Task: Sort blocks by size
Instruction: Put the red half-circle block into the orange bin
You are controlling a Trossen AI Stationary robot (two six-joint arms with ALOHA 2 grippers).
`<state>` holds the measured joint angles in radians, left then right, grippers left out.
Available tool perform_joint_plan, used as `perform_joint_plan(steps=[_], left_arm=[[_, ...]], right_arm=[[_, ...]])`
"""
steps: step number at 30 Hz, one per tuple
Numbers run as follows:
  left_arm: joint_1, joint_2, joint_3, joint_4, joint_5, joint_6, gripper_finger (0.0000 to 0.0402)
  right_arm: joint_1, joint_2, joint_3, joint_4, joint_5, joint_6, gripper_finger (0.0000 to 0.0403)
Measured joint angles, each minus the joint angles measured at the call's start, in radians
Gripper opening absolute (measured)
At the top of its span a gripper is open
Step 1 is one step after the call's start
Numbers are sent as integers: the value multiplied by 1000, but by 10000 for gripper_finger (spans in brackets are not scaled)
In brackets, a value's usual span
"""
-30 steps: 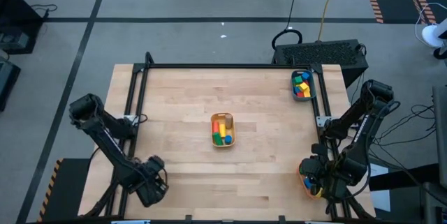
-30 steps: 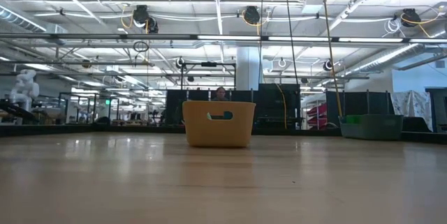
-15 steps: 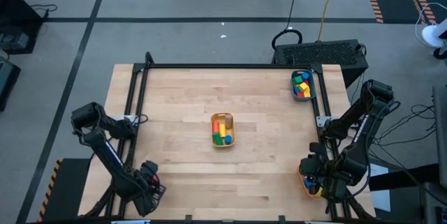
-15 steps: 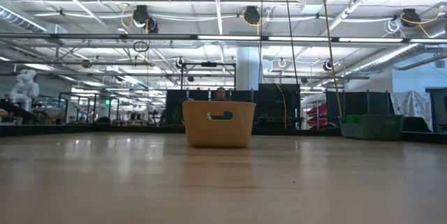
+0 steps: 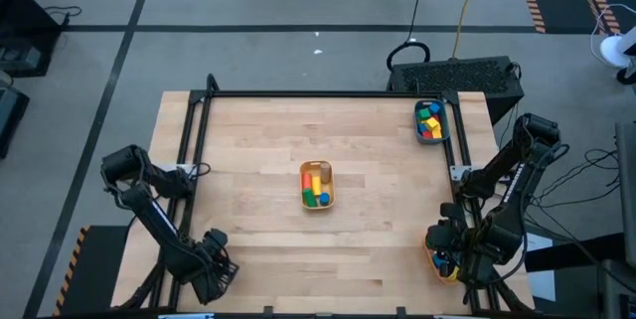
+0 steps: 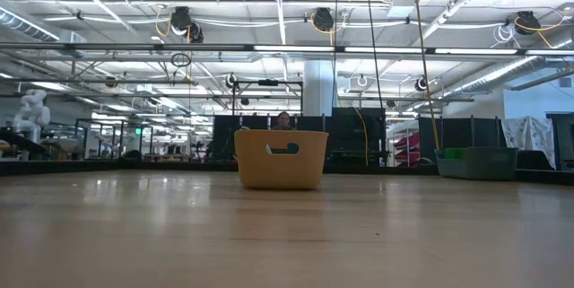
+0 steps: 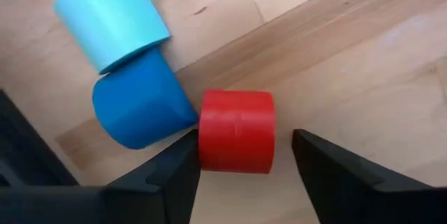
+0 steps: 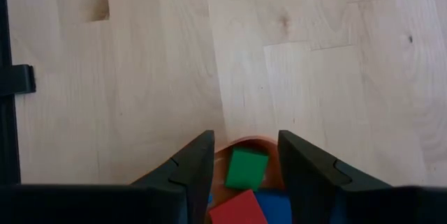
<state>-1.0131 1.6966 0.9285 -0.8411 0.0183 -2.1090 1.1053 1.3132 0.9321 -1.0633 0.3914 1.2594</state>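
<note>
The left tool (image 7: 244,165) is down at the near left corner of the bench (image 5: 258,150), its fingers apart and straddling a red cylinder (image 7: 236,130) that touches a blue block (image 7: 140,107) beside a cyan cylinder (image 7: 112,16), seemingly lined up for a pick. The right tool (image 8: 246,175) waits, fingers apart and empty, over the orange bin (image 8: 244,142) holding a green block (image 8: 246,167). More blocks fill the middle yellow bin (image 5: 317,186) and far teal bin (image 5: 430,121).
</note>
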Motion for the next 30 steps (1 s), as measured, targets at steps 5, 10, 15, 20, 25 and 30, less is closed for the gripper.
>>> perform_joint_plan(steps=[5, 10, 15, 20, 25, 30], left_arm=[[23, 0, 0, 11, 5, 54, 173], [57, 0, 1, 5, 4, 136, 136], [94, 0, 1, -3, -14, 220, 136], [130, 4, 16, -9, -49, 318, 136], [173, 4, 44, -4, -51, 419, 136], [202, 4, 68, 0, -50, 489, 136]], right_arm=[[0, 0, 0, 0, 14, 0, 144], [0, 0, 0, 1, 75, 0, 144], [0, 0, 0, 22, 123, -44, 144], [-9, 0, 0, 115, 174, -205, 144], [-32, 0, 0, 264, 233, -461, 144], [-69, 0, 0, 384, 240, -672, 144]])
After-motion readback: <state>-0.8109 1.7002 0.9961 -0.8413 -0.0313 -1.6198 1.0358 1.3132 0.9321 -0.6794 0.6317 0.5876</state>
